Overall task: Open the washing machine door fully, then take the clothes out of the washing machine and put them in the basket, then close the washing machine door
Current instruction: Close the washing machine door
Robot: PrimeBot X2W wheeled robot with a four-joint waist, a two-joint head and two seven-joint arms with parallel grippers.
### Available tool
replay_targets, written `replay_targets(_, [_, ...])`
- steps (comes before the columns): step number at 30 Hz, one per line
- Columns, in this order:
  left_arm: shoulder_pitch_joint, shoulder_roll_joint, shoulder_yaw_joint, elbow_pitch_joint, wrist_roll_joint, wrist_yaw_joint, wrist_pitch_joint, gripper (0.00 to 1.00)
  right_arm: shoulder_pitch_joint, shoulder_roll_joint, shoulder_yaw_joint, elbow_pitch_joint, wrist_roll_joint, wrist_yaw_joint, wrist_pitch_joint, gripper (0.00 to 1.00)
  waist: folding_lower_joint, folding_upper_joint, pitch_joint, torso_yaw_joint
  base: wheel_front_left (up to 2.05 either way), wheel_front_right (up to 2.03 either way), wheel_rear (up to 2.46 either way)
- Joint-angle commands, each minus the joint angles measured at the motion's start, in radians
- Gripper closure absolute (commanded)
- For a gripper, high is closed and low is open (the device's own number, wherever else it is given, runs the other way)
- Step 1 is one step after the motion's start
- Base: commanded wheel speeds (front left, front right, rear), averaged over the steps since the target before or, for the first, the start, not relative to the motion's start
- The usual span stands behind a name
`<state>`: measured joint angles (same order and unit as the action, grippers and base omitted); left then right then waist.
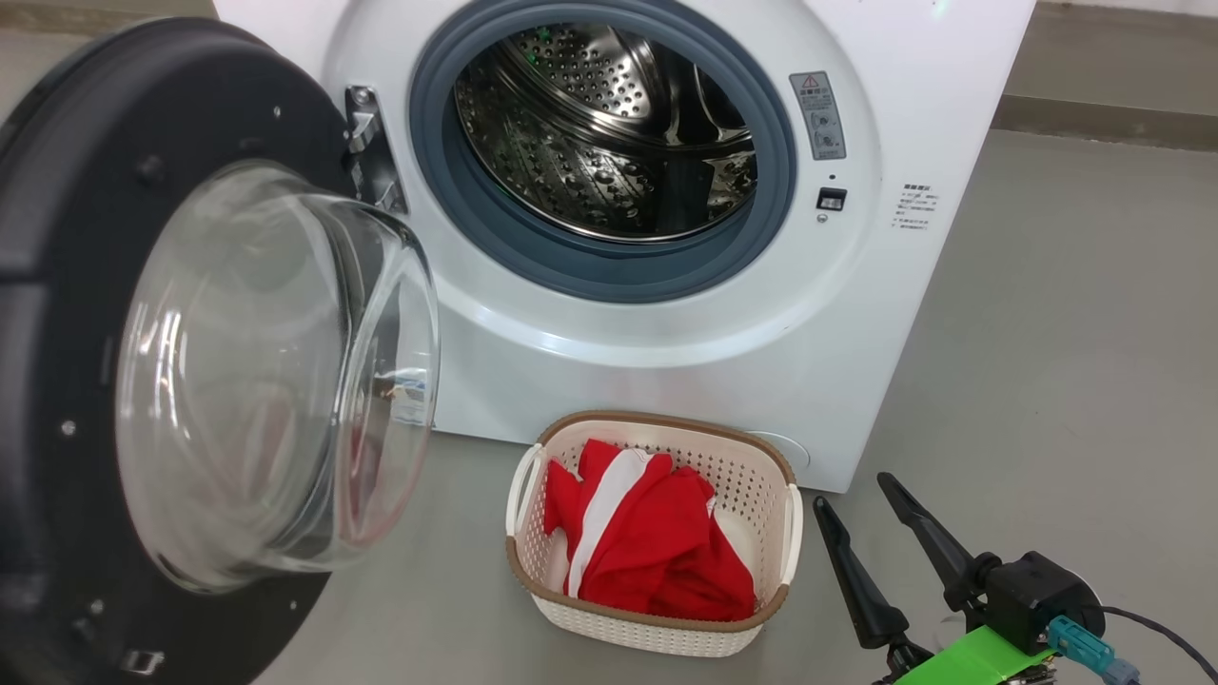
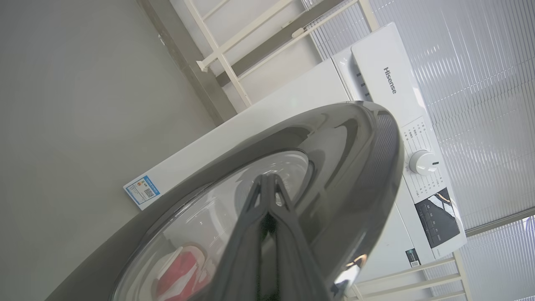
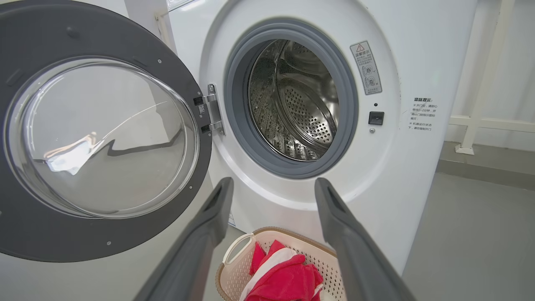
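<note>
washing machine [image 1: 685,371]: on the floor [image 1: 1066,381], at the back of the head view, its opening facing the robot.
drum [image 1: 609,133]: inside the washing machine, behind the rubber ring [image 1: 609,274].
washing machine door [image 1: 57,238]: hinged at the left of the opening, swung out toward the robot, well left of the basket.
stickers [image 1: 818,114]: on the machine's front, right of the opening.
basket [image 1: 752,466]: on the floor just before the machine, below the opening.
clothes [image 1: 657,552]: in the basket.
right gripper [image 1: 851,490]: just right of the basket, jaws pointing toward the machine.
left gripper [image 2: 267,179]: on the door's outer side, tips at its glass; contact cannot be told.
</note>
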<state>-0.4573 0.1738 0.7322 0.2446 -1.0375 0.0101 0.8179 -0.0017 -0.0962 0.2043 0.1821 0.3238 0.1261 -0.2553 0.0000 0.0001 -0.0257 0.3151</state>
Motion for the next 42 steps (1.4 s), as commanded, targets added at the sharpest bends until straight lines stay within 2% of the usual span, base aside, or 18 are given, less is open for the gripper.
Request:
replay_targets(1, [0.013,0.013,-0.004,-0.045,-0.015,0.003,0.019,1.0,-0.02,-0.007,0.016,-0.021,0.008,0.005,-0.006,0.0,0.0,-0.0001,0.001,-0.003,0.0,0.0,0.0])
replay_targets(8, [0.059,-0.059,-0.029,-0.168,-0.05,0.01,0.061,1.0,-0.025,-0.005,0.012,-0.02,0.007,0.005,-0.006,0.0,0.0,-0.0001,0.006,-0.02,0.0,0.0,0.0])
replay_targets(16, [0.13,-0.113,-0.094,-0.318,-0.082,0.031,0.07,1.0,-0.033,0.002,0.016,-0.016,0.007,0.005,-0.006,0.0,0.0,-0.0001,0.011,-0.052,0.0,0.0,0.0])
replay_targets(27, [0.236,-0.123,-0.209,-0.451,-0.155,0.081,0.008,1.0,-0.034,0.009,0.013,-0.016,0.008,0.005,-0.006,0.0,0.0,-0.0001,0.001,-0.115,0.0,0.0,0.0])
replay_targets(33, [0.322,-0.123,-0.289,-0.499,-0.221,0.105,-0.068,1.0,-0.031,0.015,0.012,-0.017,0.008,0.005,-0.006,0.0,0.0,-0.0001,-0.005,-0.169,0.0,0.0,0.0])
replay_targets(42, [0.37,-0.123,-0.344,-0.524,-0.252,0.115,-0.121,1.0,-0.032,0.013,0.013,-0.015,0.009,0.005,-0.006,0.0,0.0,-0.0001,-0.008,-0.212,0.0,0.0,0.0])
